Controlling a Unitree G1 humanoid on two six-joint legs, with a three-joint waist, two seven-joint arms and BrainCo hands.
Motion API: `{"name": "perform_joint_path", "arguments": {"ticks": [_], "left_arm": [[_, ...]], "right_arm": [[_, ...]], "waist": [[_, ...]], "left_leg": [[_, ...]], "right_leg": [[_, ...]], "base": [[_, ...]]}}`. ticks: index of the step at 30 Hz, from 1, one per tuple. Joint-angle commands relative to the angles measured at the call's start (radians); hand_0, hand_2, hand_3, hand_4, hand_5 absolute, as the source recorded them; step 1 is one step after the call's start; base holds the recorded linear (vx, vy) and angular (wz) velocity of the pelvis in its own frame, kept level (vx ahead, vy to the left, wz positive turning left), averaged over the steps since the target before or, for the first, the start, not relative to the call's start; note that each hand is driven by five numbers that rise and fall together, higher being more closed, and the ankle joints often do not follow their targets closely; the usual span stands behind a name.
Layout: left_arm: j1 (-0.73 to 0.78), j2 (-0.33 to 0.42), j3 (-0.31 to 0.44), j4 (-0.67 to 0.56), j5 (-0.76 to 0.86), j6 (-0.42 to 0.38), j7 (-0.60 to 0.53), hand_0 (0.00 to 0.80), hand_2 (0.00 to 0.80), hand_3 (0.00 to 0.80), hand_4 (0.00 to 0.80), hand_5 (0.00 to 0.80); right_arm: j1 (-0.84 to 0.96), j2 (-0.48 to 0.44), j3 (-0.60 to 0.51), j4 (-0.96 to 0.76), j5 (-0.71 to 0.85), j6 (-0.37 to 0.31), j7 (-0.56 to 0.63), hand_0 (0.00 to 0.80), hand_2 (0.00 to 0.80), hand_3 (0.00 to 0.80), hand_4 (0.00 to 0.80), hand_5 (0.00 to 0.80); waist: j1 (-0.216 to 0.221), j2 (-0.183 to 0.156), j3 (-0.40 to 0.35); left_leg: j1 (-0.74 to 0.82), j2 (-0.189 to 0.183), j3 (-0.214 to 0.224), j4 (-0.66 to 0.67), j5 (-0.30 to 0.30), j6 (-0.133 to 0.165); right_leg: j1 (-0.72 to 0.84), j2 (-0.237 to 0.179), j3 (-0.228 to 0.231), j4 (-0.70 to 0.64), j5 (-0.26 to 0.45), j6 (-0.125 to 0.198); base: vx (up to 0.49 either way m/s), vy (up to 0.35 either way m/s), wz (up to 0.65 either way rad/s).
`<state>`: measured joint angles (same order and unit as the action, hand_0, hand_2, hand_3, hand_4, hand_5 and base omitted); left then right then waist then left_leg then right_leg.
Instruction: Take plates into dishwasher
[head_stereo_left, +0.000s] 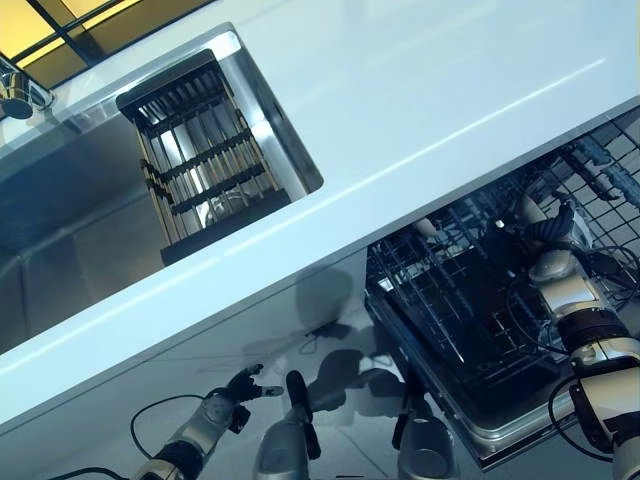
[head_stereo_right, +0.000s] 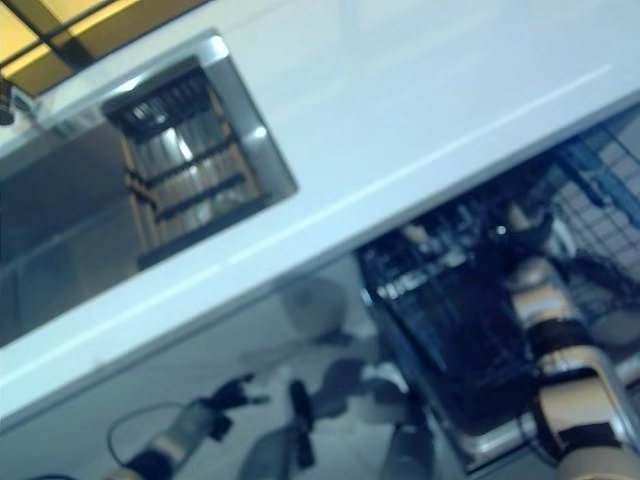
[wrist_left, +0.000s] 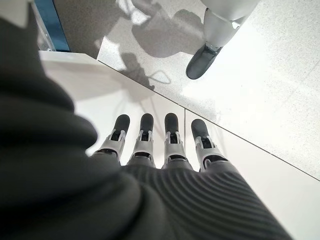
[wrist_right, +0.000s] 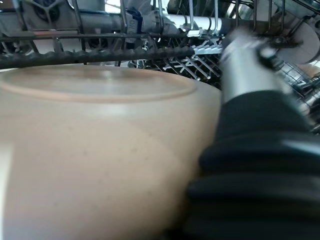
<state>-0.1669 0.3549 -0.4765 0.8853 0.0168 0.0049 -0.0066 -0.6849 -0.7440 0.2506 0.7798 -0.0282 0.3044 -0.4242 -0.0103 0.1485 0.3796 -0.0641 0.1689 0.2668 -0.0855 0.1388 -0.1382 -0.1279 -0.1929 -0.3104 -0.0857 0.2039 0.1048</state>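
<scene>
L hand (head_stereo_left: 243, 388) hanging at 7 o'clock below the white counter (head_stereo_left: 420, 110), fingers (wrist_left: 144, 131) straight, apart, holding nothing. Sink (head_stereo_left: 60, 200) w/ slatted dark rack (head_stereo_left: 200, 150) showing at 10 o'clock. R hand (head_stereo_left: 548, 232) reaching into wire dishwasher rack (head_stereo_left: 450, 300) at 4 o'clock, thumb (wrist_right: 245, 55) lying over a beige matte plate (wrist_right: 95, 150), smooth, round-rimmed, pressed against palm; grip opening on it.

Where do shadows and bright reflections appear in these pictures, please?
Left eye view: a pale streak of reflected light runs along the white countertop, and the steel sink rim shines. Left wrist view: dark shadows lie on the speckled floor beyond the open left hand. Right wrist view: the beige plate is softly lit, without strong glare.
</scene>
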Motion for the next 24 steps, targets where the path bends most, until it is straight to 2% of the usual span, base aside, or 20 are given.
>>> {"name": "perform_joint_path", "arguments": {"ticks": [1,10,15,20,21,24], "left_arm": [[-0.048,0.043,-0.039,-0.011,-0.021,-0.012,0.007,0.000,0.000,0.000,0.000,0.000],[-0.042,0.047,-0.029,-0.009,-0.022,-0.013,0.006,0.000,0.000,0.000,0.000,0.000],[-0.030,0.047,-0.021,-0.017,-0.017,-0.012,0.005,0.000,0.000,0.000,0.000,0.000],[-0.011,0.051,0.001,-0.027,-0.008,0.001,0.001,0.000,0.000,0.000,0.000,0.000],[0.005,0.051,0.015,-0.033,-0.002,0.003,0.004,0.000,0.000,0.000,0.000,0.000],[0.024,0.053,0.036,-0.042,0.005,0.010,0.006,0.000,0.000,0.000,0.000,0.000]], "right_arm": [[-0.035,0.015,0.026,0.116,-0.002,0.042,-0.009,0.000,0.000,0.000,0.000,0.000],[-0.025,0.014,0.018,0.086,-0.012,0.045,-0.035,0.000,0.000,0.000,0.000,0.000],[-0.010,0.012,0.023,0.045,-0.028,0.014,-0.045,0.000,0.000,0.000,0.000,0.000],[0.044,0.002,0.000,-0.104,-0.020,-0.011,-0.066,0.000,0.000,0.000,0.000,0.000],[0.087,0.008,-0.030,-0.189,-0.036,-0.015,-0.081,0.000,0.000,0.000,0.000,0.000],[0.157,0.008,-0.079,-0.298,-0.024,-0.045,-0.104,0.000,0.000,0.000,0.000,0.000]], "waist": [[0.036,-0.033,0.047],[0.034,-0.041,0.044],[0.033,-0.050,0.038],[0.020,-0.076,0.031],[0.011,-0.091,0.027],[0.000,-0.109,0.019]], "left_leg": [[-0.055,-0.032,-0.022,-0.002,-0.009,0.008],[-0.055,-0.031,-0.022,-0.002,-0.010,0.008],[-0.046,-0.029,-0.020,-0.002,-0.013,0.009],[-0.032,-0.018,-0.010,-0.002,-0.015,0.005],[-0.026,-0.012,-0.003,-0.002,-0.016,0.004],[-0.015,-0.005,0.005,-0.002,-0.018,0.005]], "right_leg": [[-0.015,-0.003,-0.026,0.089,-0.121,0.015],[-0.010,0.003,-0.025,0.086,-0.122,0.014],[0.001,0.007,-0.023,0.080,-0.120,0.013],[0.015,0.013,-0.019,0.073,-0.117,0.016],[0.021,0.017,-0.015,0.069,-0.116,0.018],[0.033,0.023,-0.010,0.063,-0.115,0.021]], "base": [[0.000,0.000,0.00],[0.000,0.000,0.00],[0.000,0.000,0.00],[0.006,0.000,0.00],[0.037,-0.005,-0.03],[0.026,-0.002,-0.03]]}}
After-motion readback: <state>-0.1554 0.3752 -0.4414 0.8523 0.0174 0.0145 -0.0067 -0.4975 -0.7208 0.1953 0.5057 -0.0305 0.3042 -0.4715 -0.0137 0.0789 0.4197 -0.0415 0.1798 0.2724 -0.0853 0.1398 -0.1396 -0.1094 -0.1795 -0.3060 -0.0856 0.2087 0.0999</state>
